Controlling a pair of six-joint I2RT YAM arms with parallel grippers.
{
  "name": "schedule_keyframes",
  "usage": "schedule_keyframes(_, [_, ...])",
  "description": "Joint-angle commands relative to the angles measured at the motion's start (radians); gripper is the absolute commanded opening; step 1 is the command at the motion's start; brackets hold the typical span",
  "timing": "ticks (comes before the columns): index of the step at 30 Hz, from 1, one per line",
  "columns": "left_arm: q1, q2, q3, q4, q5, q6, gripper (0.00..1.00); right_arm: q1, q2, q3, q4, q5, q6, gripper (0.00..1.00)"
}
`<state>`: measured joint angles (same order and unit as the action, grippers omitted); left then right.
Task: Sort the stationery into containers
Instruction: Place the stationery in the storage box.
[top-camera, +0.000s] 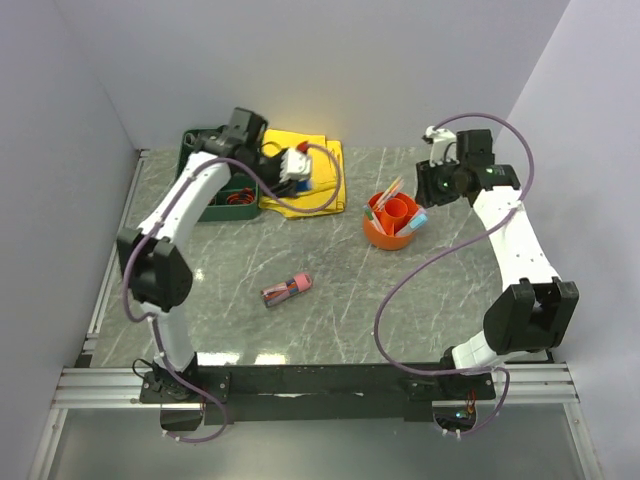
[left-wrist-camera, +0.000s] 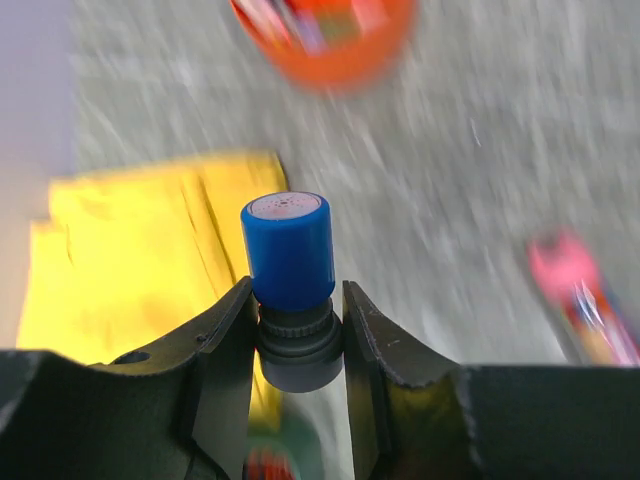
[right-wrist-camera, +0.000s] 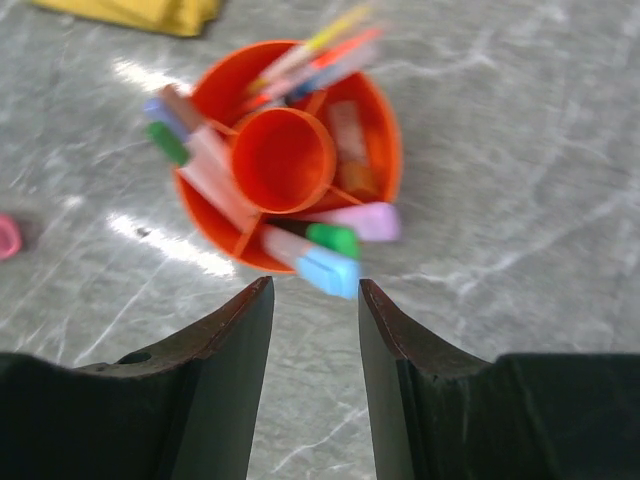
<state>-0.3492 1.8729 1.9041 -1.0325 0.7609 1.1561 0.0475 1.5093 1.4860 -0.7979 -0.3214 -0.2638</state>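
Observation:
In the left wrist view a short blue cylinder (left-wrist-camera: 288, 250) with a black ribbed base stands between the fingers of my left gripper (left-wrist-camera: 297, 300), which is shut on it. Seen from above, that gripper (top-camera: 300, 178) hangs over the yellow cloth, beside the dark green tray (top-camera: 200, 155). The round orange pot (top-camera: 375, 232) holds several pens and highlighters. My right gripper (right-wrist-camera: 315, 290) is open and empty, just short of the pot (right-wrist-camera: 390, 150); a light blue highlighter (right-wrist-camera: 328, 268) leans over the rim toward it. A pink pen bundle (top-camera: 287, 290) lies mid-table.
The folded yellow cloth (top-camera: 325, 160) lies at the back, right of the tray. Grey walls close in the table at the left, back and right. The left arm's cable loops over the cloth. The pot (left-wrist-camera: 340, 60) and the pink bundle (left-wrist-camera: 580, 300) show blurred in the left wrist view.

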Motion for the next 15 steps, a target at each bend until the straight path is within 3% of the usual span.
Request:
schedule_keyframes(1, [-0.082, 0.140, 0.151, 0.349, 0.162, -0.384, 0.11, -0.098, -0.023, -0.001, 0.046, 0.030, 0.034, 0.47])
schedule_keyframes(5, [-0.135, 0.224, 0.173, 0.687, 0.207, -0.645, 0.10, -0.170, -0.020, 0.002, 0.007, -0.169, 0.051, 0.49])
schedule_keyframes(6, [-0.142, 0.253, 0.174, 0.748, 0.213, -0.753, 0.10, -0.181, -0.021, 0.005, -0.006, -0.317, 0.055, 0.50])
schedule_keyframes(9, [-0.165, 0.301, 0.187, 0.968, 0.235, -0.980, 0.10, -0.202, -0.037, 0.025, -0.035, -0.573, 0.081, 0.54])
schedule_keyframes(12, [-0.197, 0.307, 0.182, 1.051, 0.236, -1.021, 0.11, -0.201, -0.057, 0.019, 0.011, -0.738, 0.168, 0.59])
schedule_keyframes(15, [-0.223, 0.302, 0.165, 1.048, 0.238, -1.021, 0.12, -0.199, -0.054, 0.002, 0.080, -0.765, 0.259, 0.65])
